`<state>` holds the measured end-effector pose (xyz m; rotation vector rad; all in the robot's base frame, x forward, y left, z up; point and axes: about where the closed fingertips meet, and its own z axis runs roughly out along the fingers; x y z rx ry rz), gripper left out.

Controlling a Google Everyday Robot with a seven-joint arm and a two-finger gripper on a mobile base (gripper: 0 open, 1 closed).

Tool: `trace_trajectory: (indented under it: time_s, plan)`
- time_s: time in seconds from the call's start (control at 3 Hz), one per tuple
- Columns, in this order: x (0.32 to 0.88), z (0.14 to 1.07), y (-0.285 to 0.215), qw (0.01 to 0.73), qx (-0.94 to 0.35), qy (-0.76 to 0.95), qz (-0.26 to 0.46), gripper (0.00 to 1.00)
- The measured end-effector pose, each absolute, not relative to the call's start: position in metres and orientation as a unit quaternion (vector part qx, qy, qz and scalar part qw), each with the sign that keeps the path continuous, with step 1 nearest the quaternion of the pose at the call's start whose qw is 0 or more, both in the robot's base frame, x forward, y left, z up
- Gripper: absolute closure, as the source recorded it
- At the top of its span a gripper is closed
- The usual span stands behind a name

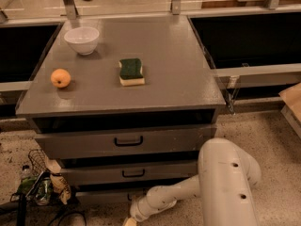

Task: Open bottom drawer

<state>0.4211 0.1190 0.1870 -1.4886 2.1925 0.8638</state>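
So, nearest to the camera is the white arm [225, 182]. Its fat upper link stands low on the right, and the forearm bends down and to the left, almost along the floor. The gripper [129, 219] is right at the bottom edge of the view, just in front of the bottom drawer [103, 195]. From this angle I can't tell whether it's clamped on anything or hanging loose.

The bottom drawer is the thin grey strip at the foot of the cabinet, and it looks shut, with the wrist mostly covering its pull. My read is that this is the reach-and-grab step. Next it needs a solid hold on that small handle, then a straight pull out toward the camera.

Above it are the middle drawer [94, 173] and the top drawer [75, 142], both closed. Further back on the cabinet top [174, 65] sit a sponge [130, 71], an orange [60, 78] and a white bowl [82, 40].
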Motion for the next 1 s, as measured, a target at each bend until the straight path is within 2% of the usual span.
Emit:
trace_trajectory:
  time_s: [0.33, 1.0]
  plan:
    - [0.3998, 0.2026, 0.1188, 0.174, -0.540, 0.751, 0.339, 0.00]
    - [0.4003, 0.2035, 0.1181, 0.176, -0.539, 0.756, 0.327, 0.00]
